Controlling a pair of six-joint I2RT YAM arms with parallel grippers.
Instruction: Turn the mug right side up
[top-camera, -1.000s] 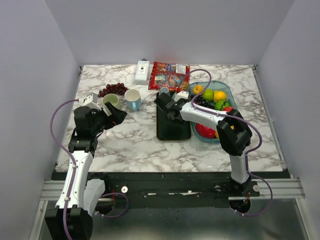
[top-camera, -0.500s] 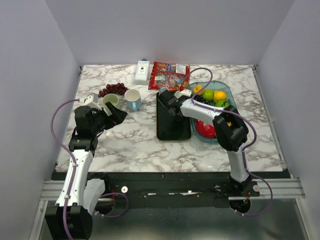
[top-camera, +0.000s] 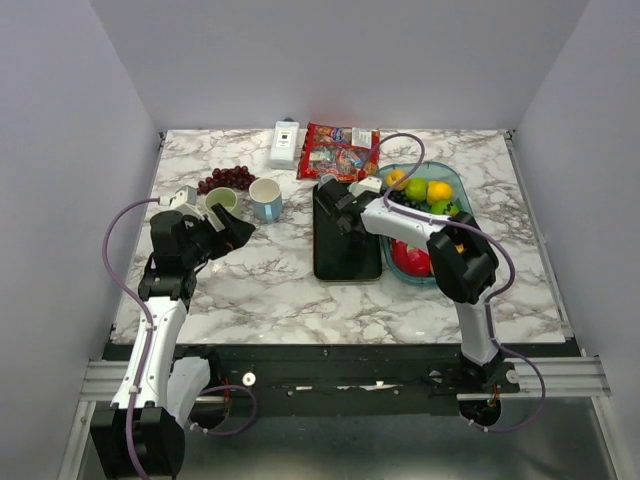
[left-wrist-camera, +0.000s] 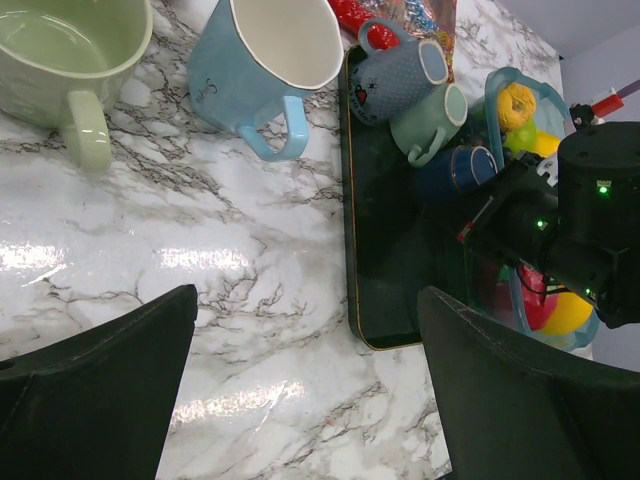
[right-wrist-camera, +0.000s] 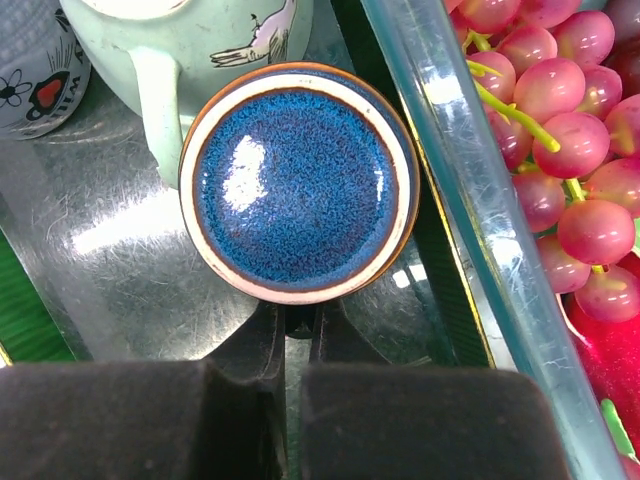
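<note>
The mug (right-wrist-camera: 297, 182) is dark blue and stands upside down on the black tray (right-wrist-camera: 120, 260), its glazed base with a pale ring facing up. My right gripper (right-wrist-camera: 300, 325) is shut on its handle, which shows only as a dark sliver between the fingers. In the left wrist view the same mug (left-wrist-camera: 455, 170) sits at the tray's far right, beside the right arm. My left gripper (left-wrist-camera: 308, 295) hangs open over bare marble, holding nothing. In the top view the right gripper (top-camera: 340, 205) is over the tray's back end and the left gripper (top-camera: 235, 232) is at the table's left.
A mint mug (right-wrist-camera: 190, 40) and a grey heart mug (right-wrist-camera: 30, 60) stand right behind the blue one. A light-blue mug (left-wrist-camera: 265, 60) and a green mug (left-wrist-camera: 65, 60) stand upright on the marble. The fruit bowl (top-camera: 455, 185) borders the tray's right; grapes (top-camera: 228, 178), a snack bag (top-camera: 340, 152) and a white box (top-camera: 286, 142) lie at the back.
My right gripper has moved a little toward the back of the tray and shut on the mug's handle. The left arm has not moved.
</note>
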